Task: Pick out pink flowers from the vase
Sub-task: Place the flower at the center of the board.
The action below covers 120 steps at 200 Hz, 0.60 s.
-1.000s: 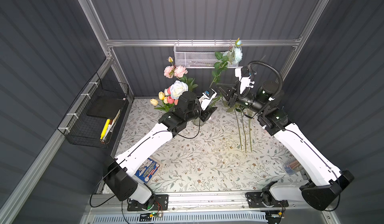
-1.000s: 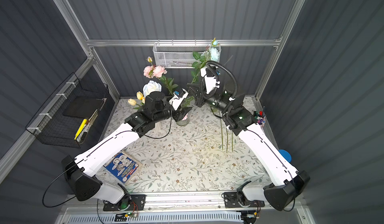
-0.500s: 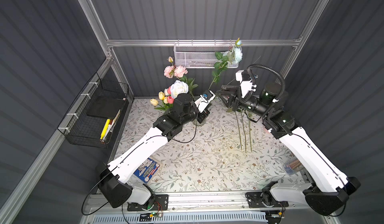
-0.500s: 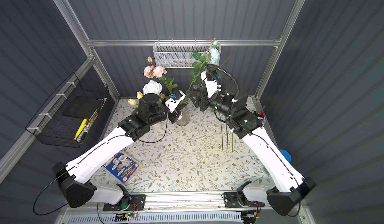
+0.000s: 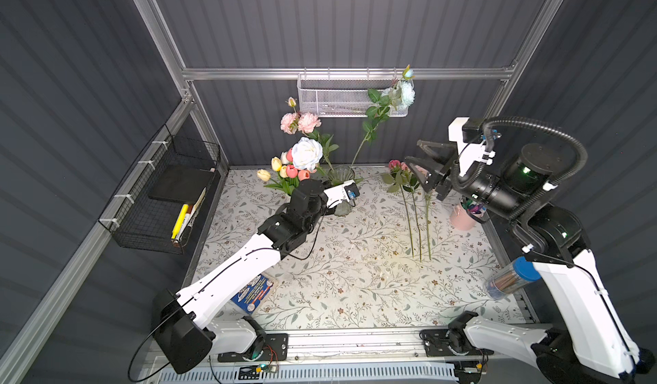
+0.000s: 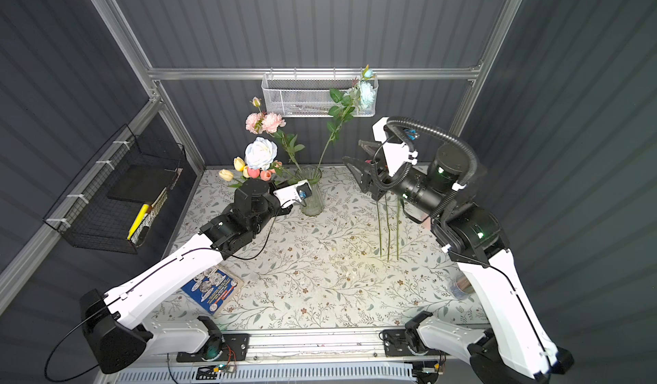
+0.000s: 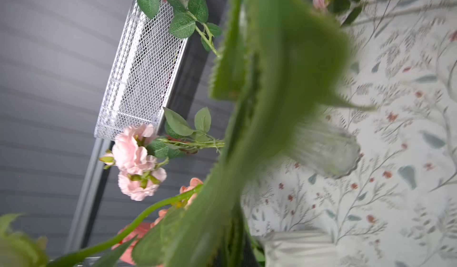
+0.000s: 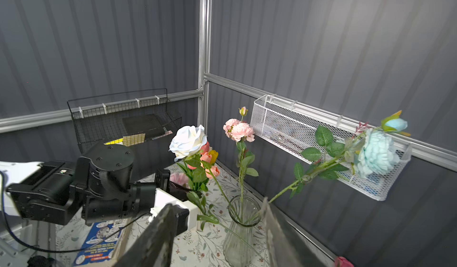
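A clear glass vase (image 5: 341, 174) (image 8: 241, 233) stands at the back of the table. It holds pale pink peonies (image 5: 300, 122) (image 8: 238, 129), a pale blue rose (image 5: 405, 94) and a leaning white rose (image 5: 306, 153), with salmon-pink tulips (image 5: 297, 172) (image 8: 207, 158) in a separate white vase to its left. My left gripper (image 8: 184, 191) is shut on the green stem of a pink flower, just left of the vase. My right gripper (image 5: 414, 156) (image 8: 217, 202) hangs open and empty to the vase's right. Three pink flowers (image 5: 419, 222) lie on the table below it, their heads partly hidden.
A black wire basket (image 5: 167, 193) hangs on the left wall and a white mesh basket (image 5: 341, 97) on the back rail. A pink cup of pens (image 5: 462, 217) and a blue-capped clear tube (image 5: 508, 281) stand at the right edge. A booklet (image 5: 254, 289) lies front left.
My right gripper opened and drew back to the right, away from the vase. My left gripper closed on the stem beside the vase, and the left arm shifted slightly.
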Tool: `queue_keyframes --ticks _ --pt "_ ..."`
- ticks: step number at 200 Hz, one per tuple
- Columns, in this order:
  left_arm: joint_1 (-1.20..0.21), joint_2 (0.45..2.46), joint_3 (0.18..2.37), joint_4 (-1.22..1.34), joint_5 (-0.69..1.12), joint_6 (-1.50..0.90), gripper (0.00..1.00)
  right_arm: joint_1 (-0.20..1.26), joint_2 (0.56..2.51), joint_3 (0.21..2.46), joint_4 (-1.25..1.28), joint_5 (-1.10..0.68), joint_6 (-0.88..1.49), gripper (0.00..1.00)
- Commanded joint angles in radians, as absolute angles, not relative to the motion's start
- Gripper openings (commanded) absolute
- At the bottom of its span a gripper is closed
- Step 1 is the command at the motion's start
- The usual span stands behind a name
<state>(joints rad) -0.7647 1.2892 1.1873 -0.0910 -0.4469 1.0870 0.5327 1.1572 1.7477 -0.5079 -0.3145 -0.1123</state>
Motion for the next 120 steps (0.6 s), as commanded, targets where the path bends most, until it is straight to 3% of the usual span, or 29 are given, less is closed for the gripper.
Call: queue_keyframes --ticks 1,51,120 --pt "-0.775 1.235 1.101 0.027 -0.486 1.457 0.0 0.535 1.209 1.744 -0.658 -0.364 -0.258 0.59" --pt "-0.775 1.14 0.962 0.127 -0.373 1.712 0.0 0.553 1.284 1.68 -0.801 -0.526 -0.578 0.58" --pt "-0.774 1.153 0.948 0.226 -0.363 1.807 0.0 0.616 1.451 1.68 -0.923 -0.61 -0.6 0.61"
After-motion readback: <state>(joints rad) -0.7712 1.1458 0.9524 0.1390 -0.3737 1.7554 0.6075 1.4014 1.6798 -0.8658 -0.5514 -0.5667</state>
